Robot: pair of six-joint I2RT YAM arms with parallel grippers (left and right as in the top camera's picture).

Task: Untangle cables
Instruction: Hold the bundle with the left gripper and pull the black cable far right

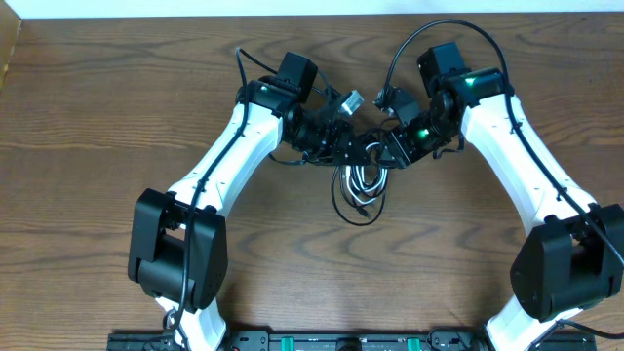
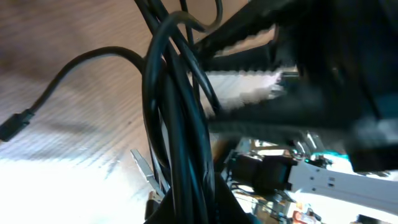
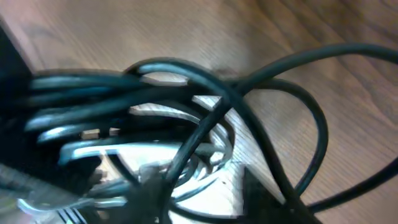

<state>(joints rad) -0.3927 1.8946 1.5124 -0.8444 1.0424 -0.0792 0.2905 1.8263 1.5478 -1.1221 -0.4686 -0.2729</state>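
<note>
1. Overhead view: the left gripper (image 1: 336, 144) is clamped on the black cables (image 1: 343, 203), which gather at the centre of the table (image 1: 97, 117).
2. A white cable (image 1: 365, 175) loops inside that tangle, between both grippers.
3. The right gripper (image 1: 378, 151) meets the bundle; its view is blurred, so I cannot tell how the jaws stand.
</note>
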